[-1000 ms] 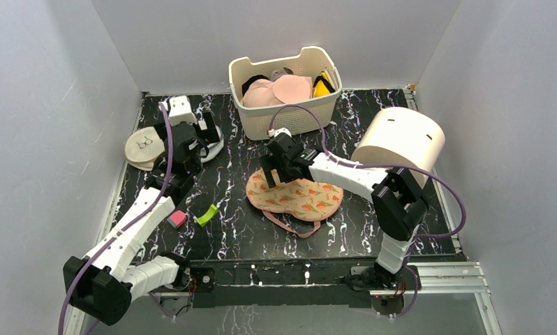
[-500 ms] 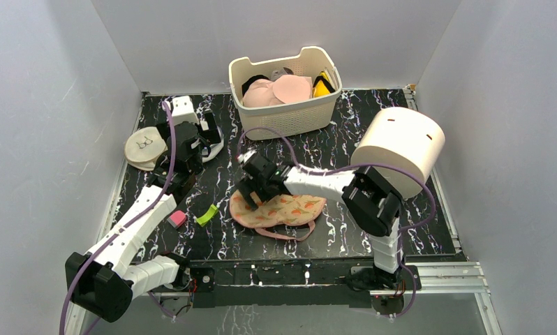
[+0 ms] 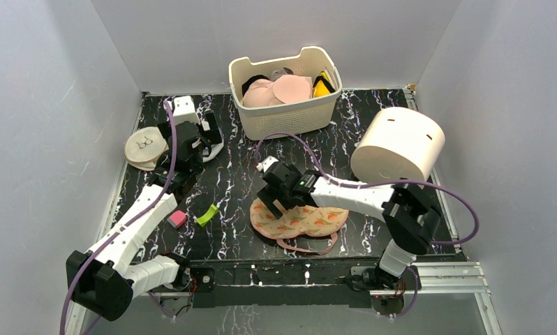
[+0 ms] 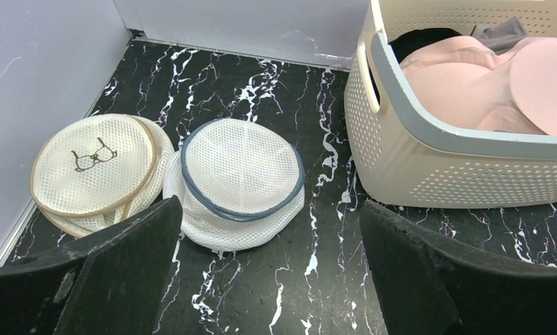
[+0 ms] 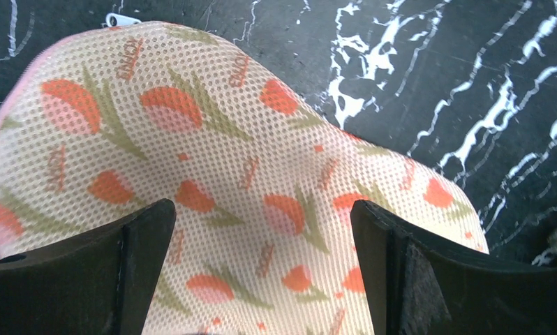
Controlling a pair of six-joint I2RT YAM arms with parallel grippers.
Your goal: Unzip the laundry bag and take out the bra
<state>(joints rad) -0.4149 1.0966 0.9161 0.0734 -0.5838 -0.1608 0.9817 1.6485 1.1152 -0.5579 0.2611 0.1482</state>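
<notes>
The laundry bag lies flat near the table's front, peach mesh with an orange print, its pink loop trailing toward the near edge. My right gripper is open and low over the bag's left lobe. In the right wrist view the bag fills the frame under the right gripper, whose jaws stand wide apart. A small metal zip pull shows at the bag's far edge. The bra is hidden. My left gripper hovers open at the back left, holding nothing; the left wrist view shows two round mesh discs and the basket beyond this gripper.
Two round white mesh discs lie at the back left. The cream basket at the back holds pale pink cups and a yellow-and-black item. A big cream cylinder stands right. Pink and green pieces lie front left.
My right gripper swung left, then back right and nearer the front edge. The laundry bag shifted with it toward the near edge and turned a little. The left arm has hardly moved.
</notes>
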